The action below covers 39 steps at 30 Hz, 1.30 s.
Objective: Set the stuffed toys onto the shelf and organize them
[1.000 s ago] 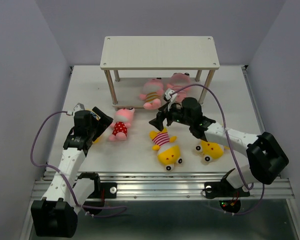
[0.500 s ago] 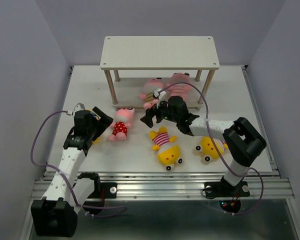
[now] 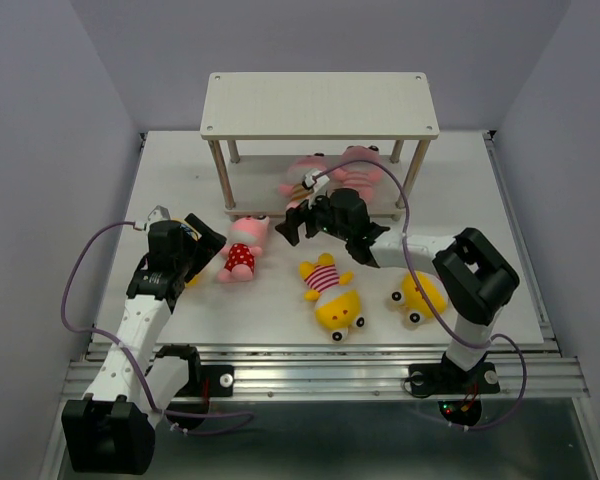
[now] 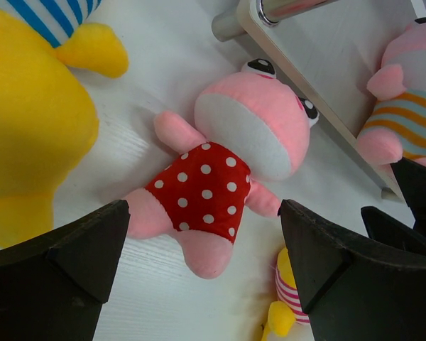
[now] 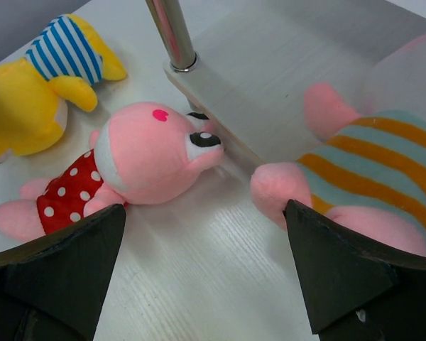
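The two-tier shelf of whitish boards on thin metal legs [image 3: 320,104] stands at the far middle of the white counter [image 3: 480,190]. On its lower board [image 5: 270,85] lie two of the toys. A pink plush toy in an orange and teal striped shirt [image 5: 369,185] is at the left, with its feet over the near edge. A second pink plush toy [image 3: 360,168] lies just beside it on the right.

The other four toys lie on the counter. A pink plush toy in a red shirt with white dots [image 4: 220,163] lies by the near left leg of the shelf, and its head touches the edge of the lower board. Left of it, a yellow plush toy in a blue and white striped shirt [image 4: 28,106] is mostly hidden under the left arm [image 3: 140,310] in the top view. A yellow plush toy in a red and white striped shirt [image 3: 332,295] lies in the near middle, with its head towards the near edge. One more yellow plush toy [image 3: 420,297] lies to the right of it, partly covered by the right arm [image 3: 450,262].

The left gripper [image 3: 202,240] hangs just left of the dotted pink toy. Its jaws are spread wide and hold nothing. In the left wrist view this toy shows between the two black fingers [image 4: 50,270]. The right gripper [image 3: 290,228] is at the near edge of the lower board, between the dotted pink toy and the striped pink toy. Its jaws are also spread wide and hold nothing.
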Each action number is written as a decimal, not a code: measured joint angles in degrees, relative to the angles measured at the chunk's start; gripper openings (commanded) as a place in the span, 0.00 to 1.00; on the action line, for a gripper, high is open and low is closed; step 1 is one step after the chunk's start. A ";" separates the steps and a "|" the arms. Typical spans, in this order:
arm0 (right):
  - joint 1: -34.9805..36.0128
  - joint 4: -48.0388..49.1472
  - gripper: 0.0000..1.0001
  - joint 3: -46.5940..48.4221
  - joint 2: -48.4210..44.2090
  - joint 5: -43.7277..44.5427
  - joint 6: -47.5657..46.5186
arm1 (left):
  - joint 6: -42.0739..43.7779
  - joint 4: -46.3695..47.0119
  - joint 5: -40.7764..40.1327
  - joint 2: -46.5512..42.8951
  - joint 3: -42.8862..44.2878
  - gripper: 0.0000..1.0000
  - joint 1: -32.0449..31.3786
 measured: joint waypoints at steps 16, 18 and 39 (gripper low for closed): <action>0.00 1.33 1.00 1.62 1.27 4.76 -0.02 | 0.22 -0.55 -0.22 -0.07 0.00 0.99 0.00; 0.00 1.29 1.00 1.62 1.27 4.17 -0.02 | 0.37 -0.70 -0.13 -0.11 0.00 0.99 0.00; 0.26 -2.80 1.00 -10.62 -17.90 -7.98 0.52 | -1.44 -6.99 6.58 -0.15 -1.86 0.88 -5.46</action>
